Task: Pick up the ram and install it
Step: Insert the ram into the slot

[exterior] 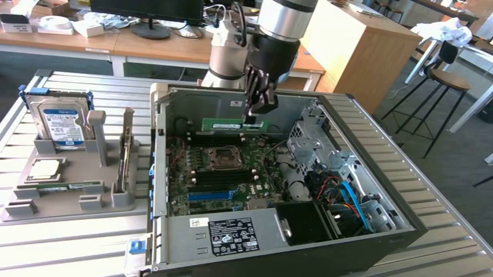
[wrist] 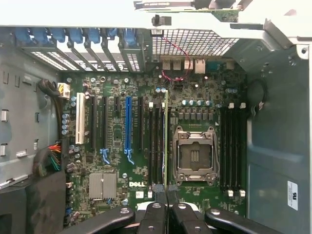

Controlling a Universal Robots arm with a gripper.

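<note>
My gripper [exterior: 257, 114] hangs inside the open computer case [exterior: 400, 190], shut on the ram [exterior: 230, 123], a long thin green stick held level above the motherboard [exterior: 223, 173]. In the wrist view the ram [wrist: 166, 141] appears edge-on as a narrow green line running out from between my fingertips [wrist: 166, 196]. It lies along the black memory slots [wrist: 157, 146], just beside the empty processor socket [wrist: 195, 156]. I cannot tell whether its lower edge touches a slot.
A grey holder tray [exterior: 46, 202] on the exterior view's left carries a hard drive [exterior: 62, 124], a silver processor chip [exterior: 45, 168], a green stick lying flat [exterior: 66, 186] and an expansion card on edge [exterior: 126, 153]. More memory slots [wrist: 231, 146] lie past the socket. A stool [exterior: 447, 86] stands beyond the table.
</note>
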